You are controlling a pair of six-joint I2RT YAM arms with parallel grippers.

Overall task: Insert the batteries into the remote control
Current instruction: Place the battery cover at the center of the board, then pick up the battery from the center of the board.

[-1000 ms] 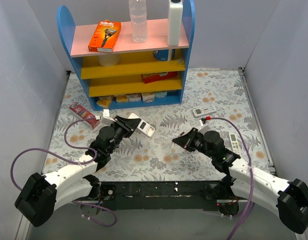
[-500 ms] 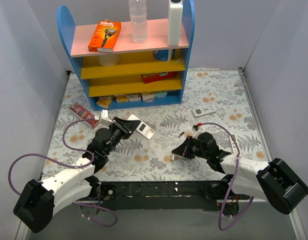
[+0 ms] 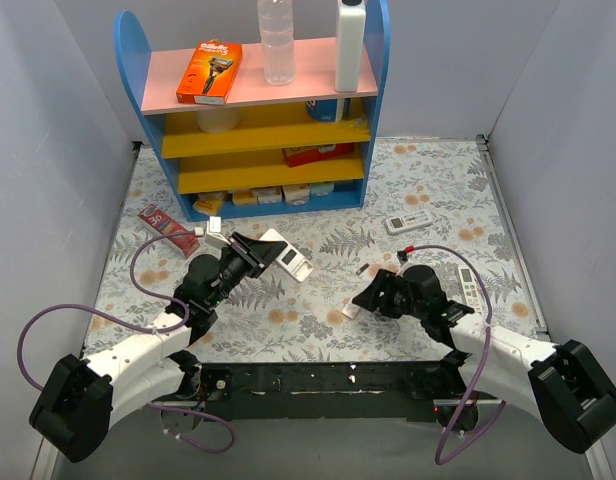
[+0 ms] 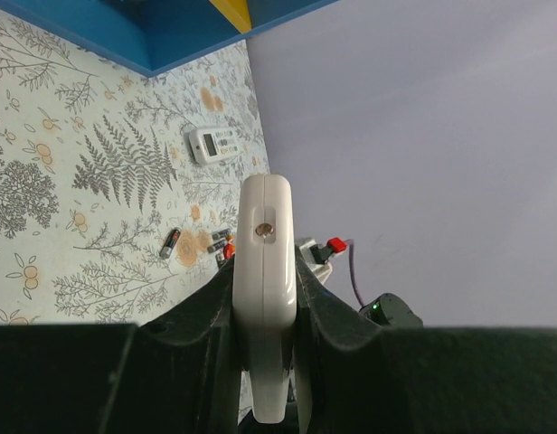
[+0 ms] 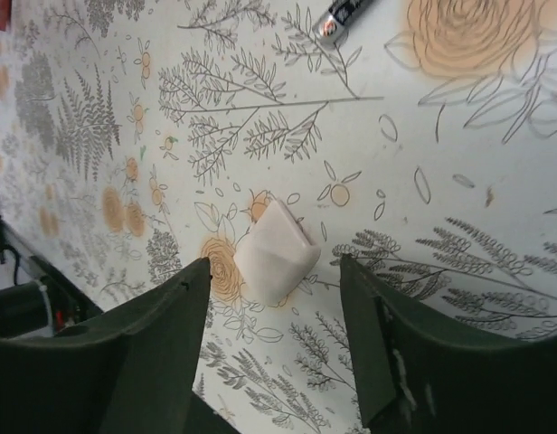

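My left claw is clamped on the remote control. Right of the remote control, my right claw hangs spread apart over a small white cover, near a battery.

This looks like a robotics lab test cell rather than a lived-in room. Plain pale walls box in the surface along its left, far and right edges. Two robot arms, the left arm and the right arm, are bolted to a black rail at the near edge, trailing purple cables. At the far edge a small blue shelf unit holds staged shop goods: an orange razor pack, a clear bottle and a white bottle. The surface's fern-and-flower print is probably a laid-on cover.
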